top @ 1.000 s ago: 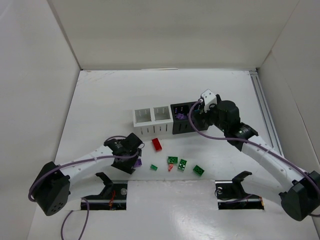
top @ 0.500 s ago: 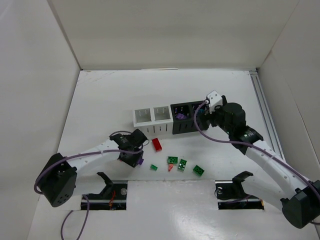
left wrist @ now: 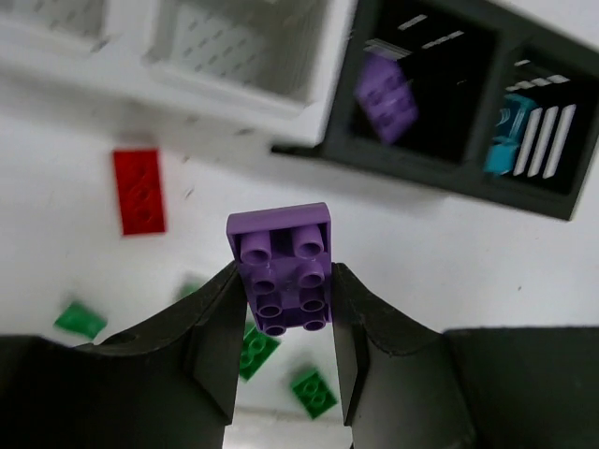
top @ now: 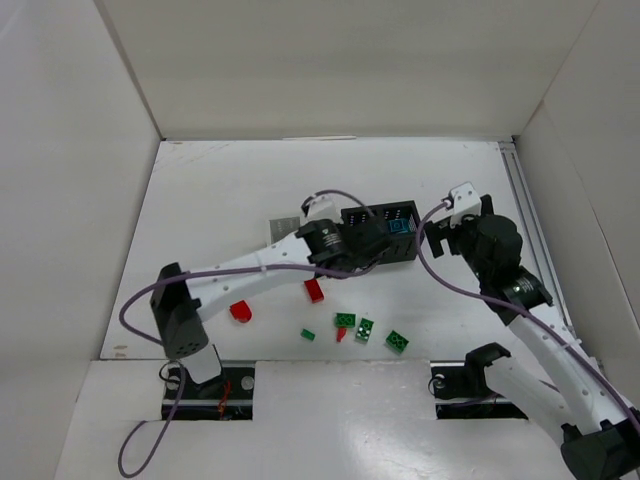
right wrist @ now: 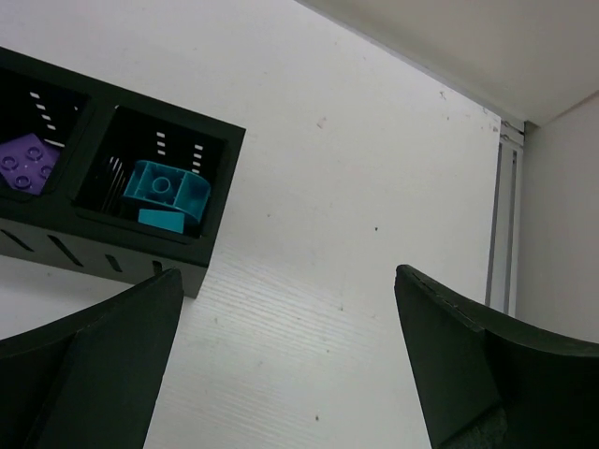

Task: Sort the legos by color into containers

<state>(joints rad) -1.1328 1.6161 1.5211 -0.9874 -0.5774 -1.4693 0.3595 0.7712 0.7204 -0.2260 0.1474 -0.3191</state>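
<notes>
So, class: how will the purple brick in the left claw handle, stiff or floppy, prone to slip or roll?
Probably stiff: the purple brick shows no bending in the left claw. Its glossy sides might slip, only one end being pinched. Flat-sided, it should not roll.

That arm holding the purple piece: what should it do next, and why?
Probably ease the left gripper forward until its purple brick hangs over the black bin where a second purple brick lies. The held brick appears short of that bin's rim, so letting go now would likely miss.
</notes>
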